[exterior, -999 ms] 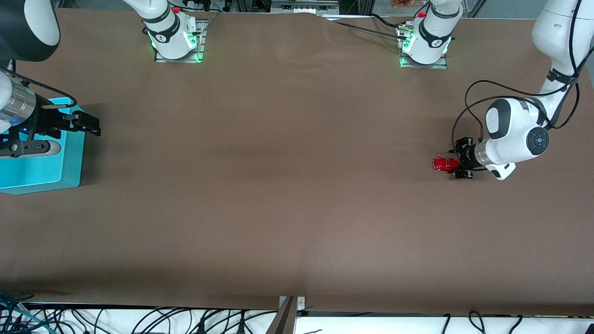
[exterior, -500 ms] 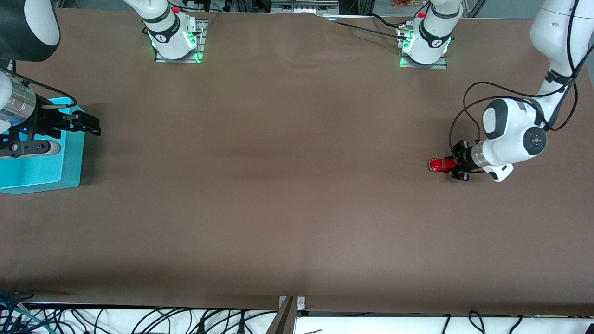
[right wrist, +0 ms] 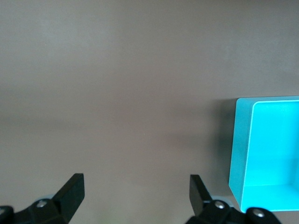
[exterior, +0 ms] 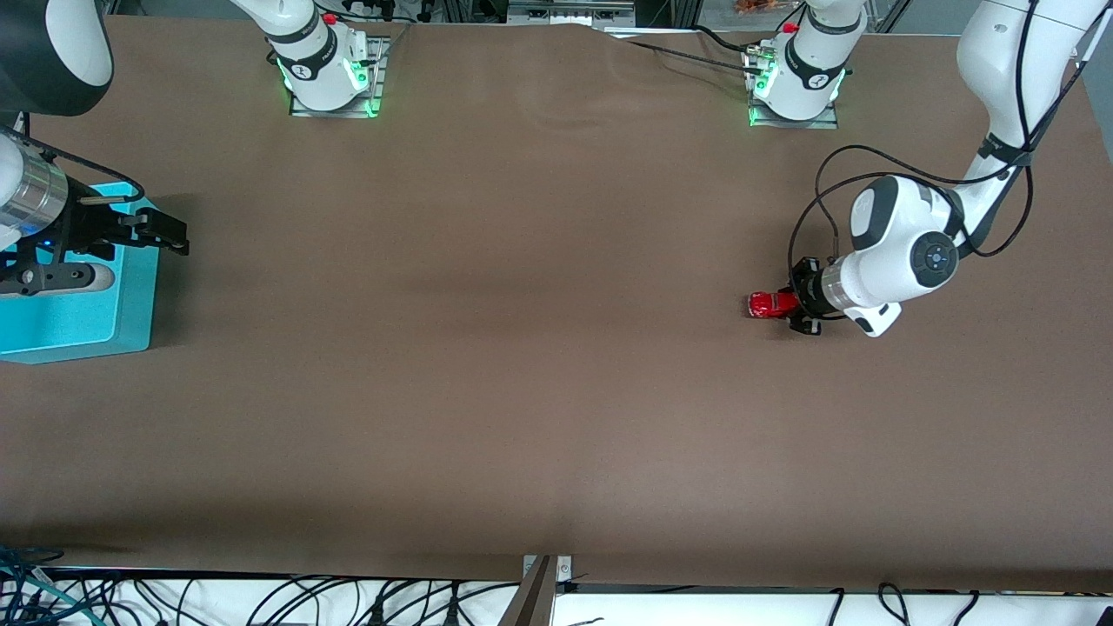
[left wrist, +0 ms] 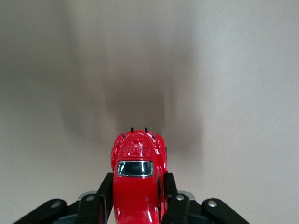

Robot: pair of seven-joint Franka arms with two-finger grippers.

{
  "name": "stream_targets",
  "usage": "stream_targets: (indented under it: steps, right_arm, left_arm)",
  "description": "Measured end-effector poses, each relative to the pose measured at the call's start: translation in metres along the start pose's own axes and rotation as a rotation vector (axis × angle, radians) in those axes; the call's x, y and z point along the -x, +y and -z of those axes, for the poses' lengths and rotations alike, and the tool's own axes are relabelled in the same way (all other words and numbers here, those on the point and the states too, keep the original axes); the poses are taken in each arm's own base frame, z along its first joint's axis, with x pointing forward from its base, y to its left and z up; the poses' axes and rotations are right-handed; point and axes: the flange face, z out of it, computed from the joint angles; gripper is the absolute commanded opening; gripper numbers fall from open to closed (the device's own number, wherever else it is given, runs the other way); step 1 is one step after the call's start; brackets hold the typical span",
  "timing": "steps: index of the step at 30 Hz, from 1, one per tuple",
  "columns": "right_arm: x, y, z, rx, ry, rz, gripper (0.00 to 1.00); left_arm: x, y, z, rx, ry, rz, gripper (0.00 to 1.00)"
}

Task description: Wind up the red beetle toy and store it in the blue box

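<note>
- My left claw point(exterior: 796, 306) is clamped on the red beetle toy point(exterior: 769, 304), one finger on each flank, low over the desk point(exterior: 522, 391) at the left arm's end.
- In the left wrist view the red beetle toy point(left wrist: 138, 179) sits squarely between my fingers point(left wrist: 105, 196), its long axis running straight out from the claw, with its dark window facing the camera. I cannot tell whether its wheels touch the desk.
- The landmark I steer by is the blue box point(exterior: 78, 304). It stands at the right arm's end of the desk, well apart from the toy, with a little over half the length of the desk between them.
- In the front view the toy's long axis points along the desk toward the blue box, so the line from my left claw to the box runs nearly along the car's own length.
- My right claw point(exterior: 130, 235) hangs with its fingers spread apart and nothing between them, over the box's edge that faces the left arm's end; this arm waits.
- In the right wrist view the blue box point(right wrist: 243, 149) shows its open, empty interior just beside my right claw point(right wrist: 135, 191).
- Judgement: the winding step is in hand. The right arm is far nearer the box, yet the left holds the car, so storing calls for a long carry or a run along the desk.
</note>
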Motion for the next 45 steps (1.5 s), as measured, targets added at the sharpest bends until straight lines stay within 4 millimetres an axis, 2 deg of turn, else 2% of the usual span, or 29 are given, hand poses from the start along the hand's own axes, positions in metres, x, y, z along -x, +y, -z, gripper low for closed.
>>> stream_targets:
  steps: [10,20,37,45]
  right_arm:
    - [0.0,0.0,0.0,0.0,0.0,0.0,1.0]
    - [0.0,0.0,0.0,0.0,0.0,0.0,1.0]
    - [0.0,0.0,0.0,0.0,0.0,0.0,1.0]
    - [0.0,0.0,0.0,0.0,0.0,0.0,1.0]
  left_arm:
    - [-0.003,0.002,-0.017,-0.023,-0.02,0.01,0.0]
    - [-0.01,0.003,-0.017,-0.023,-0.018,0.019,0.0]
    - [-0.047,0.005,-0.009,-0.015,0.061,0.008,0.0]
    - [-0.078,0.006,-0.002,-0.007,0.087,-0.004,0.0]
